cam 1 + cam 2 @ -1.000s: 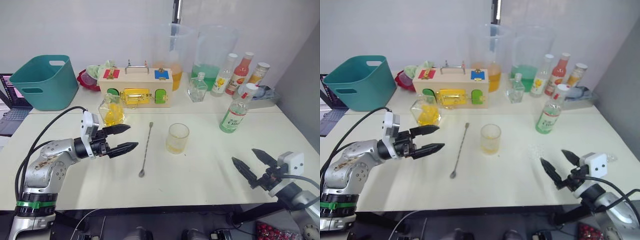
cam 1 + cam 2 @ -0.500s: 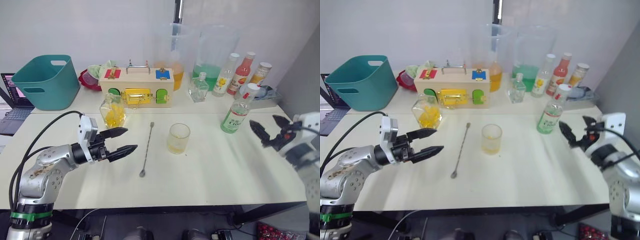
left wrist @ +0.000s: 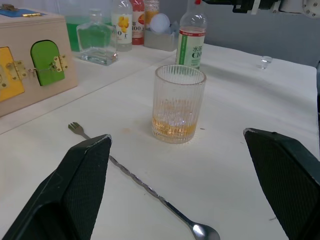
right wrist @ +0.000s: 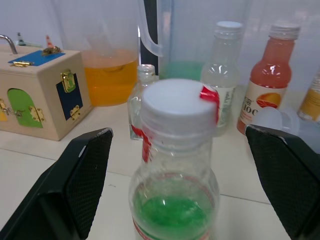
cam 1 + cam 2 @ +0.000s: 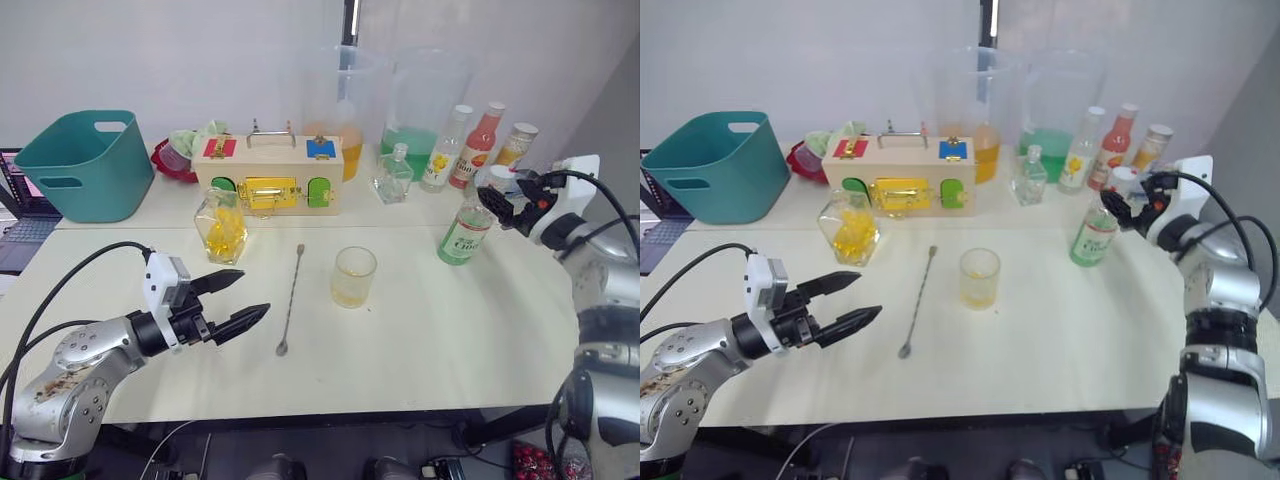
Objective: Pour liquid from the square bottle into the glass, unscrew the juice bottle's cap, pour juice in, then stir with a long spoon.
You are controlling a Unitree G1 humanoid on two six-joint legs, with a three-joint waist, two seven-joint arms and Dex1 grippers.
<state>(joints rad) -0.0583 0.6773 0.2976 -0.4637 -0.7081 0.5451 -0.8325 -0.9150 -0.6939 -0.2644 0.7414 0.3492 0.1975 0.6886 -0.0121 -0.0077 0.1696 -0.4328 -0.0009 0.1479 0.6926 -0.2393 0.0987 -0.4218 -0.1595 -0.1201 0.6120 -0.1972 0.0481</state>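
Observation:
The glass [image 5: 354,276] stands mid-table with a little amber liquid in it. The long spoon [image 5: 291,300] lies flat just to its left. The juice bottle [image 5: 464,232], green-labelled, is upright at the right with its white cap [image 4: 179,105] on. My right gripper [image 5: 505,203] is open at cap height, one finger on each side of the cap and not touching it. My left gripper [image 5: 240,297] hovers open left of the spoon, pointing at the glass [image 3: 178,103]. The square bottle [image 5: 222,226], with yellow contents, stands behind it.
A wooden latch box [image 5: 271,174] and a teal tub [image 5: 88,163] sit at the back left. Two big pitchers [image 5: 425,110], a small clear flask [image 5: 395,175] and other bottles [image 5: 480,148] line the back right. The table's right edge is close to the juice bottle.
My right arm has risen from the front right edge and swung back to the juice bottle's cap. My left gripper has drifted slightly toward the front edge, still open.

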